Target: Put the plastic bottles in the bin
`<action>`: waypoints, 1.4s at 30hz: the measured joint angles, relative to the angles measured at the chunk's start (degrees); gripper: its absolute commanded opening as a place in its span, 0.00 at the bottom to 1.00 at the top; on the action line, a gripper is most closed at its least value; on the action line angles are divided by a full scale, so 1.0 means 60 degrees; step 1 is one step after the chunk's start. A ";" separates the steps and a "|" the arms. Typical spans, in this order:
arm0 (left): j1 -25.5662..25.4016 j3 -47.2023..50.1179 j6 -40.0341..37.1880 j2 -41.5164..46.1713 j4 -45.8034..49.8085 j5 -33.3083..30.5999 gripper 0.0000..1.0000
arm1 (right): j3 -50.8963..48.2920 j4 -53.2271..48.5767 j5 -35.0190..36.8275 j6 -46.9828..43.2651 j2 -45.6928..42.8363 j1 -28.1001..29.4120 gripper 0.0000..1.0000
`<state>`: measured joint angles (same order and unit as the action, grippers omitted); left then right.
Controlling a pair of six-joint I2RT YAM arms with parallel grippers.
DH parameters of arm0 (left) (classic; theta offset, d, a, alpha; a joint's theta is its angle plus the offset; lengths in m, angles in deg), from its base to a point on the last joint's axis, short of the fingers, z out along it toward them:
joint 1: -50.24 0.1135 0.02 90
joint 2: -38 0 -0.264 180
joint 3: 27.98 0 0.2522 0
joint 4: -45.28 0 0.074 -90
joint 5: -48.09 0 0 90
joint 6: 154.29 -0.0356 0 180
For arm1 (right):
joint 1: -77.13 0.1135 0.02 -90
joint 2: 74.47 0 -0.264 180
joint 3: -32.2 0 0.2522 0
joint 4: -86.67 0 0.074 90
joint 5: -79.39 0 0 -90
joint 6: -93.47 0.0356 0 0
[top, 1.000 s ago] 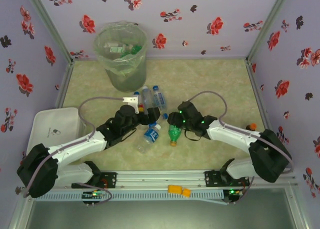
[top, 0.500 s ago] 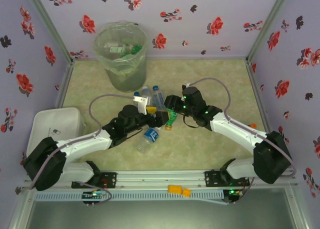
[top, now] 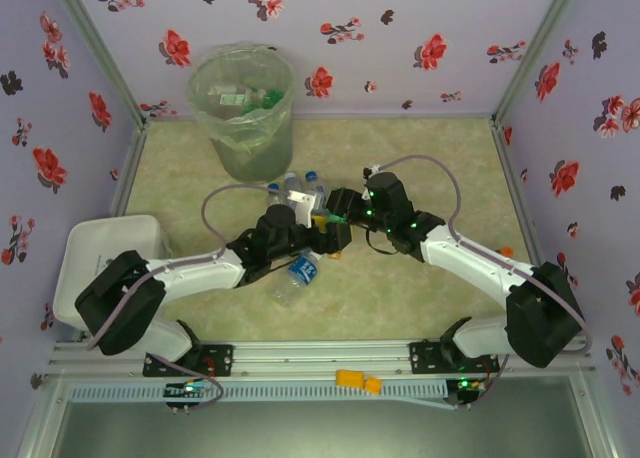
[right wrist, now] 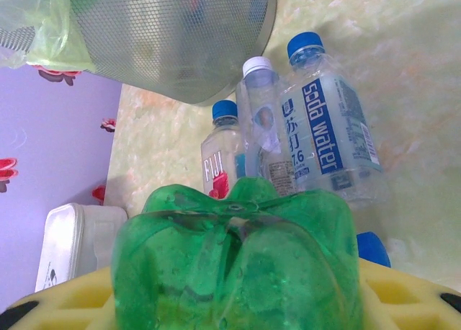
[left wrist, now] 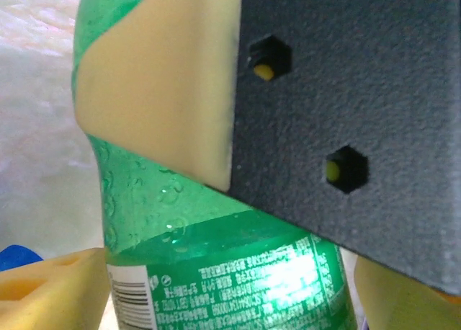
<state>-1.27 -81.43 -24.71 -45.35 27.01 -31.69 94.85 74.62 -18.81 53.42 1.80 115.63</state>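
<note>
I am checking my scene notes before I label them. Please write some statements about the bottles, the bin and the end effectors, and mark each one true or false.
1. The right end effector grips a green bottle. True.
2. The bin holds no bottles. False: several bottles lie inside it.
3. The soda water bottle has a red cap. False: its cap is blue.
4. A FIJI bottle lies close to the bin. True.
5. The white container stands on the robot's right side. False: it stands on the left side, beside the left arm.
</note>
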 measured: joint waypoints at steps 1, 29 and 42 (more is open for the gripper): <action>-0.0015 -0.0007 0.0055 -0.0033 -0.0044 0.0033 0.75 | -0.0044 0.0040 0.0004 0.0011 -0.0015 -0.0011 0.55; 0.0863 -0.2871 -0.1643 0.0998 0.2830 -0.0969 0.37 | 0.0321 -0.3417 0.2379 -0.1905 -0.3013 -0.1075 1.00; 0.4597 -1.0655 -0.3555 -0.1650 0.7206 -0.1009 0.32 | -0.1118 -0.3570 0.2667 -0.1730 -0.3275 -0.1107 1.00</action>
<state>26.31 -145.36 -46.05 -55.25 70.24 -37.74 88.14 53.20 -2.81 43.04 -17.85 108.98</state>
